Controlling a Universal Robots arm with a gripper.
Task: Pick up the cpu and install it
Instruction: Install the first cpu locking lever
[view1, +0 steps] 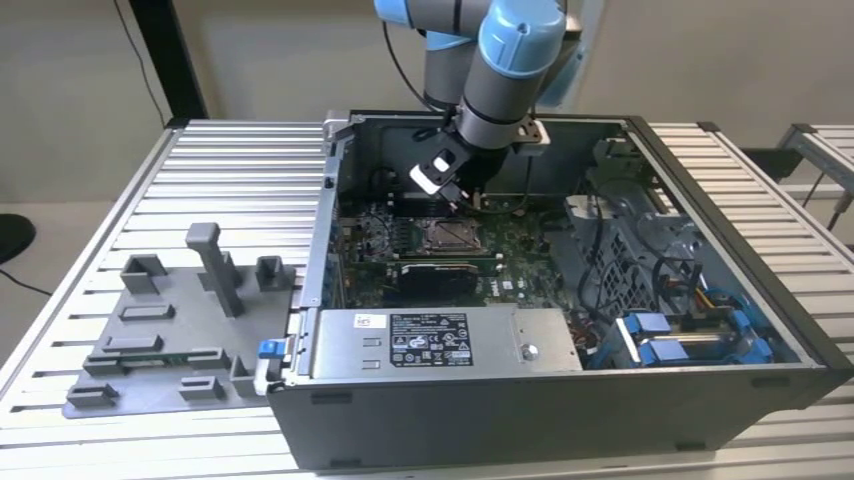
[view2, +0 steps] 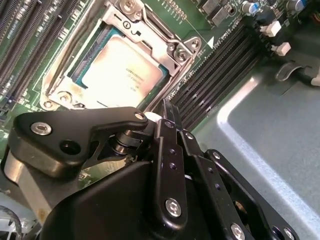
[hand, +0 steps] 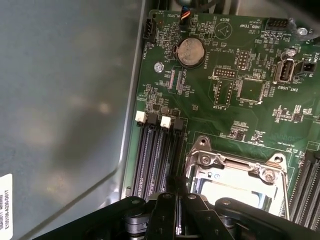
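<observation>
Silver-white metal tops the cpu (view2: 122, 67), which lies flat inside the metal-framed socket (view2: 176, 52) of the green motherboard (hand: 260, 125), with the frame running around its edges. The tool (view2: 167, 107) does not touch the cpu. In the second wrist view its tip hangs just beside one corner of the socket, over the strip of board between the socket frame and the row of black memory slots (view2: 220, 65). Its two thin fingers are pressed together with no gap between them, and nothing is held there. In the first wrist view the pale top of the cpu shows just beyond the tool's black body, and a round coin battery (hand: 191, 51) sits farther off on the board. In the exterior view the blue-and-grey arm (view1: 514, 60) reaches down into the open computer case (view1: 534, 410), and the tool hovers near the socket, just past it toward the case's far wall. The case rests on a ribbed metal tabletop (view1: 227, 170). A grey plastic tray (view1: 147, 300) with upright blocks lies beside the case, on the exterior view's left.
</observation>
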